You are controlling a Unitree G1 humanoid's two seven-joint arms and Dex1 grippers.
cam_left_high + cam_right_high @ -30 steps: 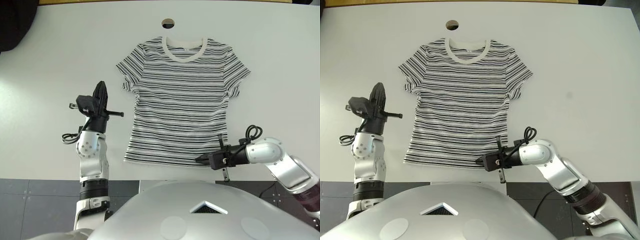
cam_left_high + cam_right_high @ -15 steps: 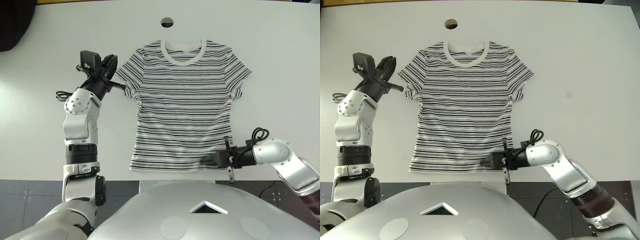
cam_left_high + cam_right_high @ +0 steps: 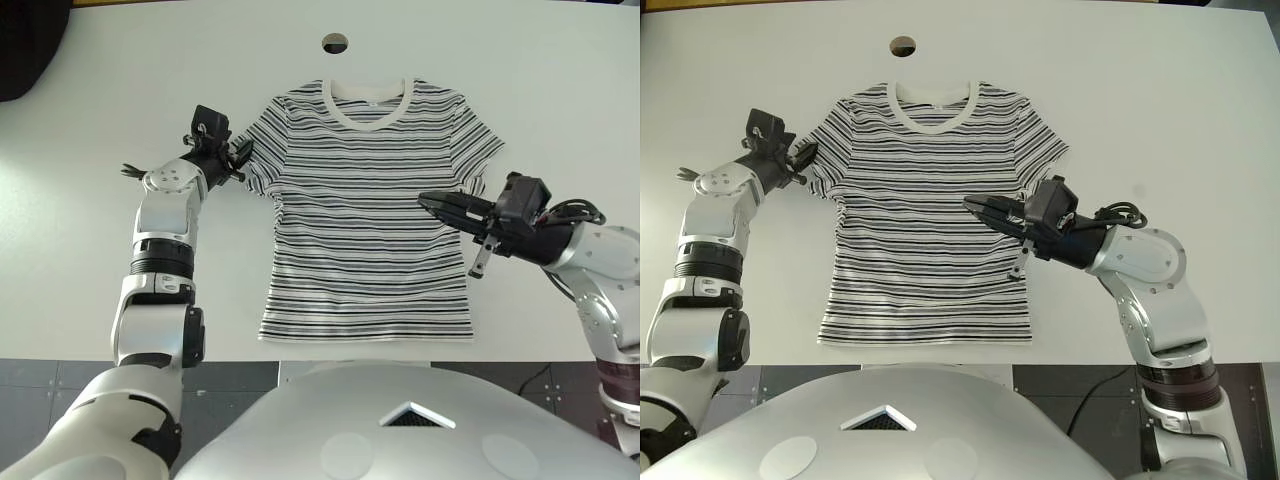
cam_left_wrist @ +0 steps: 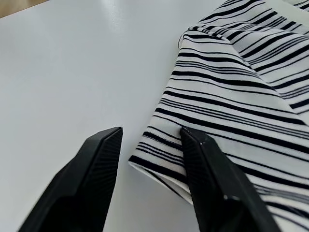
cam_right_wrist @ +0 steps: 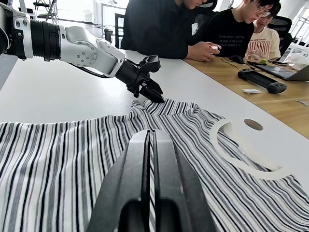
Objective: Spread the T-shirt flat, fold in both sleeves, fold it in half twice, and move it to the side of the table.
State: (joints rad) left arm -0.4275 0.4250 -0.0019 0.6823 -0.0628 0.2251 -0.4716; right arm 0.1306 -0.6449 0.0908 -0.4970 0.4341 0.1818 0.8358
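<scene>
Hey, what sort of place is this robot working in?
Probably an office or lab workroom: a large white table with a cable hole in it, and next to it a wooden desk carrying a laptop.

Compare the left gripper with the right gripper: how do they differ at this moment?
The left gripper is open; the right gripper is shut. The left gripper straddles the hem of a T-shirt sleeve; the right gripper is over the shirt's body, holding nothing. Both point towards the shirt.
</scene>
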